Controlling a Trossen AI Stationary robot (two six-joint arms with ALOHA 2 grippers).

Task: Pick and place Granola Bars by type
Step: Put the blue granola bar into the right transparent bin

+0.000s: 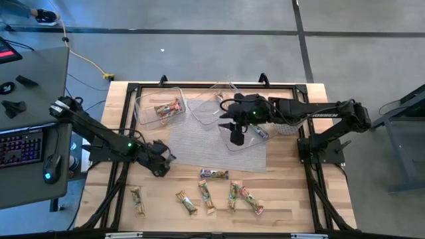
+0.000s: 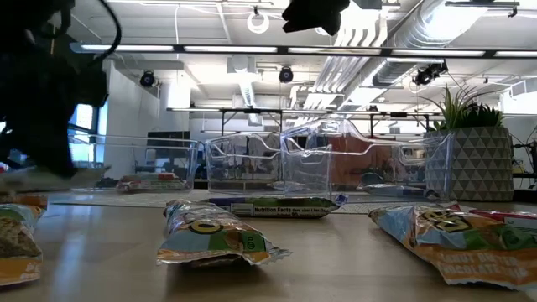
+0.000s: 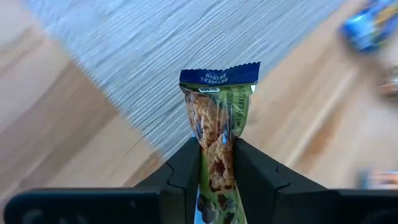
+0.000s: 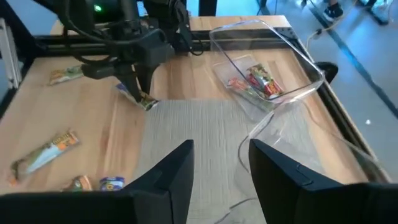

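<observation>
My left gripper (image 3: 214, 177) is clenched on a green-tan wrapped granola bar with a blue end seal (image 3: 217, 118), at the grey woven mat's (image 1: 199, 143) seven-o'clock corner. My right gripper (image 4: 219, 163) hangs released, holding nothing, above the mat's two-o'clock area. Red-pink wrapped bars (image 1: 167, 110) lie in the clear plastic tub (image 1: 143, 103) at eleven o'clock; more bars (image 1: 214, 174) lie loose on the wooden table (image 1: 292, 192) at six.

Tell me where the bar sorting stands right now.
Partly done. The left tub holds red-pink bars, and a bar lies in the tub under the right arm. In hand: the left pincer is shut on a green-tan bar at the mat's corner. The right pincer is empty above the mat. Left: six loose bars along the table's front edge.
</observation>
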